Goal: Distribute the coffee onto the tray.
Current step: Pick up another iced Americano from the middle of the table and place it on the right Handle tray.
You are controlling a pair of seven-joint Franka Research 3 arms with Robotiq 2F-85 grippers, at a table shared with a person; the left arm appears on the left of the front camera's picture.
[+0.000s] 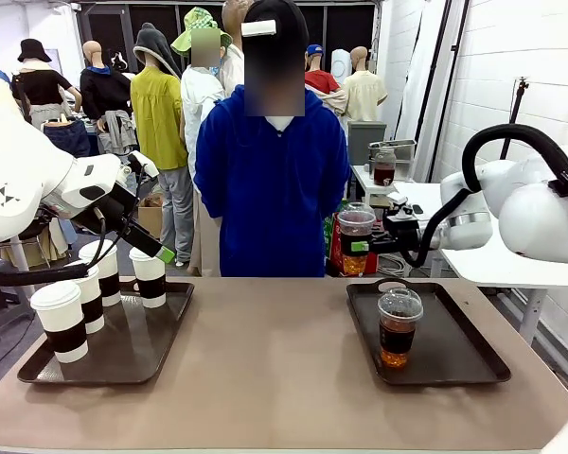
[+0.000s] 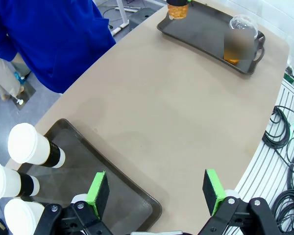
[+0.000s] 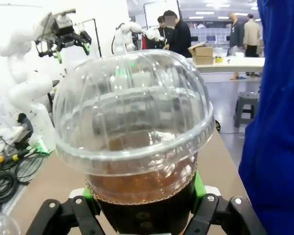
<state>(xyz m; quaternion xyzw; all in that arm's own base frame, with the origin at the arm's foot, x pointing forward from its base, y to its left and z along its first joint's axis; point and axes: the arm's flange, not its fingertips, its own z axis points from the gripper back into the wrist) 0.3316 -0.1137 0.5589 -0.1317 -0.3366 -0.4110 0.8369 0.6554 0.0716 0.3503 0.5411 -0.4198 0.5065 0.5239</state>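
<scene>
Front view, L to R: dark brown rectangular tray [image 1: 123, 364] at the desk's [image 1: 275, 378] left end carries four white paper cups with white lids and dark brown sleeves [image 1: 61, 321], grouped along its left and far side; left claw [image 1: 156, 248] hangs above the far cups, angled down toward them; front view too small to judge its jaws, but left wrist view shows the left claw [image 2: 157, 190] released, green pads [image 2: 97, 190] wide apart w/ nothing between them, over the near corner of that tray [image 2: 137, 200]; same view picks up three paper cups [image 2: 33, 146] standing at picture left; person in a blue hoodie [image 1: 271, 184] stands at the far edge, mid-desk; second dark brown tray [image 1: 459, 355] on the right holds one clear plastic dome-lidded cup of brown iced coffee [image 1: 399, 326], upright, near its middle; the other clear dome-lidded iced coffee cup [image 1: 355, 238] is off the desk, up in the air above the right tray's far-left corner, gripped by the right claw [image 1: 379, 236]; right wrist view gives what front can't: right claw [image 3: 144, 203] clenched round the cup's lower body, dome lid [image 3: 132, 107] looming close, blue sleeve [image 3: 277, 117] at picture right.
</scene>
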